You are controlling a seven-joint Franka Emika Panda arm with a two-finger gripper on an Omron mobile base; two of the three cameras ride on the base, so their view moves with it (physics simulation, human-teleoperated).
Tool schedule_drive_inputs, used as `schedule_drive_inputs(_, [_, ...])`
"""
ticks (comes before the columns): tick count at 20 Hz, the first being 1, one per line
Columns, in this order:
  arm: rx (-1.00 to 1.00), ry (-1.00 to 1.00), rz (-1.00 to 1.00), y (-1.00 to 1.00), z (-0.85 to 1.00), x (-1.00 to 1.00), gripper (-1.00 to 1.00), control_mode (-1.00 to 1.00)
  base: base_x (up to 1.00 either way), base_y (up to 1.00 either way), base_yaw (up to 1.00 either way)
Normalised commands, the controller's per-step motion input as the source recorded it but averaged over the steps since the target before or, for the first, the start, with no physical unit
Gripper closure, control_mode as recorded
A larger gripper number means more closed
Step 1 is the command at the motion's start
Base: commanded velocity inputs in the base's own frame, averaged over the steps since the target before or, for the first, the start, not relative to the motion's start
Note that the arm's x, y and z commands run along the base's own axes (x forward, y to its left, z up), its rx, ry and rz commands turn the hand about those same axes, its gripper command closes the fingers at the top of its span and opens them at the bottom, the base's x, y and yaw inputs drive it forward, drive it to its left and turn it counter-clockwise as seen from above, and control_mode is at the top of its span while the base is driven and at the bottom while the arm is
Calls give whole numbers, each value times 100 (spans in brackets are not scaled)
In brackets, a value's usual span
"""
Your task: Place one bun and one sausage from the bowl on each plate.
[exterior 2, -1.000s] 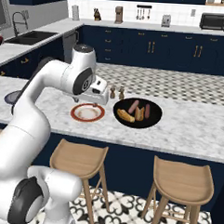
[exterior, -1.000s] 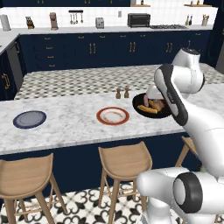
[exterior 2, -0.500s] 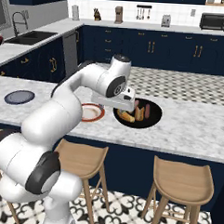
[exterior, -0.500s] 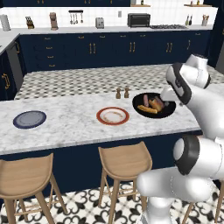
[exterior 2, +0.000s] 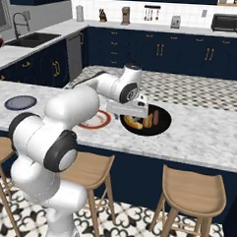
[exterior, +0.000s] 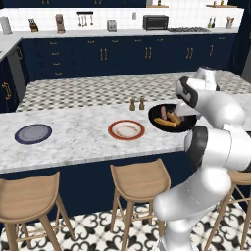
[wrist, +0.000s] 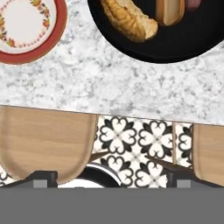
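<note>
Counter unchanged; tool point(wrist: 109, 177) wider, nearer bowl point(wrist: 192, 43)

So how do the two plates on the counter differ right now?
The red-rimmed plate has a white centre with a floral ring; the blue-grey plate has a dark rim and a lighter centre. The red-rimmed plate lies close beside the black bowl of buns and sausages; the blue-grey plate lies far along the counter, away from the bowl. Both are round, flat and hold no food yet.
</note>
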Motion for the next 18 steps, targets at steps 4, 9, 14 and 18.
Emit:
schedule_drive_inputs(4, [-2,4,-1,-6,-30,64,-100,-100,0,0,0])
schedule_drive_inputs(9, [-14,0,-13,-30,-54,49,-100,-100,0,0,0])
schedule_drive_inputs(14, [-1,2,-7,-8,-9,27,-100,-100,0,0,0])
schedule_drive_inputs(18, [1,5,0,0,-4,12,-100,-100,0,0,0])
